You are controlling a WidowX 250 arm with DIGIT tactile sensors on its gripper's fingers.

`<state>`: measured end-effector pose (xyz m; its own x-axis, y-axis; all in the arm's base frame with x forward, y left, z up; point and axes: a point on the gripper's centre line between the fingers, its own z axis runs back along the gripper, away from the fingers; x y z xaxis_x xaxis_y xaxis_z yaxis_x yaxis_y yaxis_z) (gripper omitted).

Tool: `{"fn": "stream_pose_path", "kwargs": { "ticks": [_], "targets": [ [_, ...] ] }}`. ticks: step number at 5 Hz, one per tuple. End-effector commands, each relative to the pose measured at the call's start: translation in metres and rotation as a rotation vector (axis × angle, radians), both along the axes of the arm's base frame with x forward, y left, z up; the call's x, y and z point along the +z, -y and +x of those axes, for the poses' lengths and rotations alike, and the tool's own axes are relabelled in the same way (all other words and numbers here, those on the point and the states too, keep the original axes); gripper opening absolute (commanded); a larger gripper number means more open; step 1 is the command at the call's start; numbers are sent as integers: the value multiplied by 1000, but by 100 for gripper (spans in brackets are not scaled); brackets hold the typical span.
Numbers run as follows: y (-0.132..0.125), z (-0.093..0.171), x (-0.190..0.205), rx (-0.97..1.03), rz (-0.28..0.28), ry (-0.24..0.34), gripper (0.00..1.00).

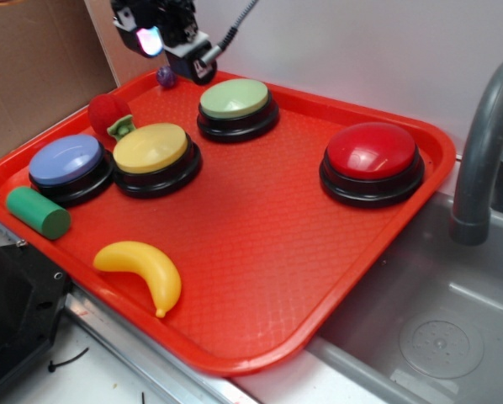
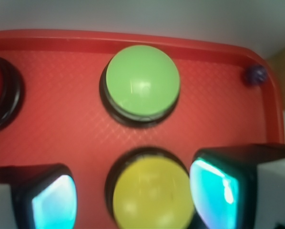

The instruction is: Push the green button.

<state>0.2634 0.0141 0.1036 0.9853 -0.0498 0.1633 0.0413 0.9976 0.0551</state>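
The green button (image 1: 235, 98) has a pale green dome on a black base and stands at the back middle of the red tray (image 1: 260, 244). In the wrist view the green button (image 2: 142, 81) lies ahead of the fingers, untouched. My gripper (image 1: 174, 52) hangs in the air over the tray near the yellow button, left of the green button. It is open, and its two glowing cyan pads (image 2: 218, 191) stand wide apart. Far below my gripper (image 2: 137, 198) sits the yellow button (image 2: 152, 193), with nothing held.
Also on the tray are the yellow button (image 1: 150, 147), a blue button (image 1: 65, 160), a red button (image 1: 371, 151), a dark green cylinder (image 1: 37, 212), a yellow banana (image 1: 142, 269), a red toy (image 1: 107, 111) and a small purple ball (image 1: 165, 77). A sink (image 1: 436, 320) and grey faucet (image 1: 483, 151) lie to the right.
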Motion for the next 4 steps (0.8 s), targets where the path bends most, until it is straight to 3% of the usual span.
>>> {"fn": "stream_pose_path", "kwargs": {
  "ticks": [1,2,4],
  "targets": [
    [-13,44,-19,17,-3,-1,100],
    [-25,50,-30,38,1,-30,100],
    [-24,44,-42,32,18,-56,100]
  ]
}}
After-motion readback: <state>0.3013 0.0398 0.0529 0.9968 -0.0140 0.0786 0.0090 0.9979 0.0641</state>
